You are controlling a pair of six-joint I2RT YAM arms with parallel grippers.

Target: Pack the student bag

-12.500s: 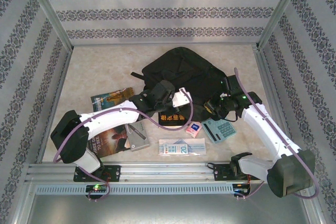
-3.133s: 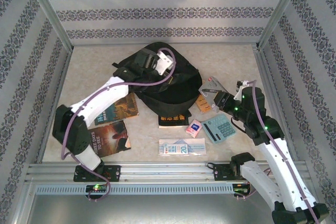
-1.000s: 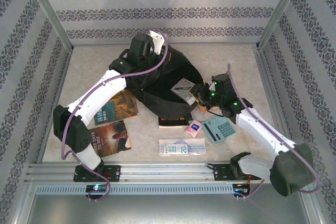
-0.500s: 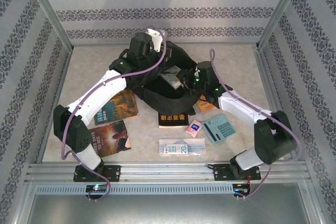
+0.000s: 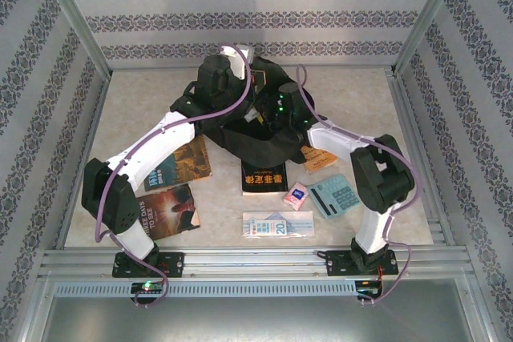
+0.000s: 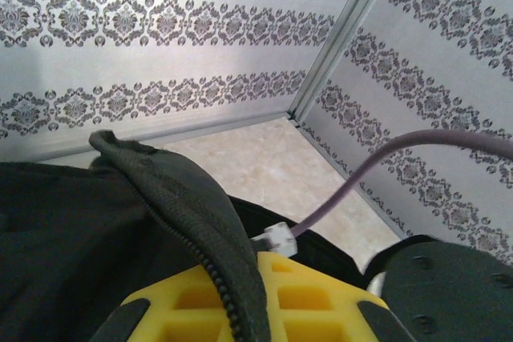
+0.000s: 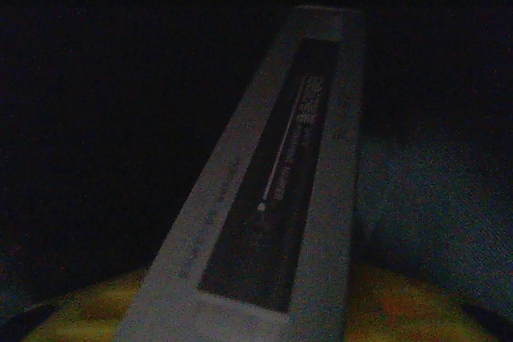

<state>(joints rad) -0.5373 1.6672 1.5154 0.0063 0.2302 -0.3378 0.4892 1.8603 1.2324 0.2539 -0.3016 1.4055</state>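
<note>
Tabletop (image 5: pixel 361 94) said your packing looked barely begun: your left gripper (image 6: pixel 240 310) pinched the student bag (image 5: pixel 256 146) rim shut-tight, your right gripper (image 7: pixel 240 318) sat inside it, a grey case (image 7: pixel 280 198) between its fingers, grip unclear, while books (image 5: pixel 180 167) and calculator (image 5: pixel 335 195) waited in front of both.

One soft black fabric backpack (image 5: pixel 252 148). Three paperback books: teal-brown book (image 5: pixel 178 167), dark brown book (image 5: pixel 164 212), black book with orange letters (image 5: pixel 263 179). One teal calculator (image 5: pixel 333 195), one small pink packet (image 5: pixel 296 195), one small orange card (image 5: pixel 319 158), one white-blue flat strip (image 5: pixel 277 224), one slim grey box (image 7: pixel 272 198).
</note>
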